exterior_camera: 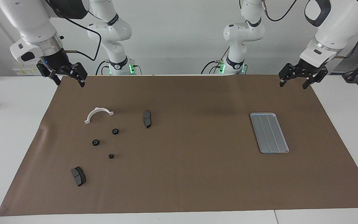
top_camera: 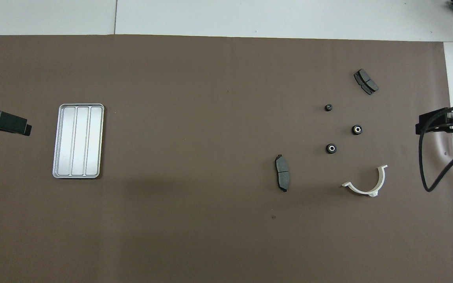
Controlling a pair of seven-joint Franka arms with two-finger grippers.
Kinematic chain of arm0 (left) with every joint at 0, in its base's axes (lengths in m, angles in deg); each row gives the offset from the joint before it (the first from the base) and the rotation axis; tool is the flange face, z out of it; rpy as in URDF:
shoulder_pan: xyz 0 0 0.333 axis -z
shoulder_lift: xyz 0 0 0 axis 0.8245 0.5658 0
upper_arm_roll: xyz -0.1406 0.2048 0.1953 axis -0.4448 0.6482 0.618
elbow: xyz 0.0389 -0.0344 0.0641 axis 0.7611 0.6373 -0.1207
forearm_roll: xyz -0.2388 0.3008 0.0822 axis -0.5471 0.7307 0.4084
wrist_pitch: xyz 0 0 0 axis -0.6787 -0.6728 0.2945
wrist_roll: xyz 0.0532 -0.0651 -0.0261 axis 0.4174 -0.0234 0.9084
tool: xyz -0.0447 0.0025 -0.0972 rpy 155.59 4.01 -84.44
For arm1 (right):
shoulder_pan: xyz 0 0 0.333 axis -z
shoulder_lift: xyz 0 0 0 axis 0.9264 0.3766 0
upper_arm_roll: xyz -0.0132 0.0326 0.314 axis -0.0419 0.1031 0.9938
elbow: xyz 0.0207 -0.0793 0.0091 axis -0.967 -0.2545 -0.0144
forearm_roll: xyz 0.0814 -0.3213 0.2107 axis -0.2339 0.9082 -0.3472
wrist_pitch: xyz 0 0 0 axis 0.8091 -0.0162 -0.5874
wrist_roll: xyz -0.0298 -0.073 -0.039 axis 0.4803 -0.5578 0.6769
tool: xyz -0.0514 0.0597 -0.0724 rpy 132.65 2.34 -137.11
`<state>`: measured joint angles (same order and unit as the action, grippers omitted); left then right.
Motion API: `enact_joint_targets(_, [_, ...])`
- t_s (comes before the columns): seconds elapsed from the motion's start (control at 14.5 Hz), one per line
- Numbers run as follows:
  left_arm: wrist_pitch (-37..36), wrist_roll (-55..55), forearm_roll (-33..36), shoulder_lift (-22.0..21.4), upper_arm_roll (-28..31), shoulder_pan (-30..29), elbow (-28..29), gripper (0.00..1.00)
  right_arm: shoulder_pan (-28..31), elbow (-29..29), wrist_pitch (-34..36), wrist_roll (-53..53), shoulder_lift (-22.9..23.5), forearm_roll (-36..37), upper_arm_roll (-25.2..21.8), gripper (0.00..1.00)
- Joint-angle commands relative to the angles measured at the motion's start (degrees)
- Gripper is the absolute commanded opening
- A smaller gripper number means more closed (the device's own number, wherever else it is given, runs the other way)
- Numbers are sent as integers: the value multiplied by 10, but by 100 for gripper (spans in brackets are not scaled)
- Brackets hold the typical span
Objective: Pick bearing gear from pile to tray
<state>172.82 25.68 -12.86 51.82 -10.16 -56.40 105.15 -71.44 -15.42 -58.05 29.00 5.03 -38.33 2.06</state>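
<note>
Black round gears (exterior_camera: 95, 142) with pale middles lie near the white bracket (exterior_camera: 98, 114); both claws, left (exterior_camera: 303, 81) and right (exterior_camera: 68, 80), hang wide, holding nothing.

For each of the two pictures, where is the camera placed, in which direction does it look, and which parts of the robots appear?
Facing view: high across the table, looking toward the robots; both arms show in part, left gripper and right gripper raised over the brown mat's corners.
Overhead view: above the robots' end, looking steeply down; only the gripper ends show at the picture's edges.
Shared: the tray near the left arm's end, the gears, brake pads and white bracket near the right arm's end.
</note>
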Motion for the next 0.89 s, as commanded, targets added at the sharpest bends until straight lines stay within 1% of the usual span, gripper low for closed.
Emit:
enact_joint_targets(0.0, [-4,-1,7,-8,-3,-5,6,100,2,-15,9,-9,-15,-1,5,100])
enact_joint_targets(0.41, [-4,-1,7,-8,-4,-5,6,100,2,-26,-1,-9,-19,-1,5,100])
enact_joint_targets(0.62, [-4,-1,7,-8,-4,-5,6,100,2,-36,-25,-4,-20,-1,5,100])
enact_joint_targets(0.69, [-4,-1,7,-8,-4,-5,6,100,3,-53,-36,8,-22,-2,6,100])
enact_joint_targets(0.83, [-4,-1,7,-8,-4,-5,6,100,4,-100,-100,30,-30,-5,6,100])
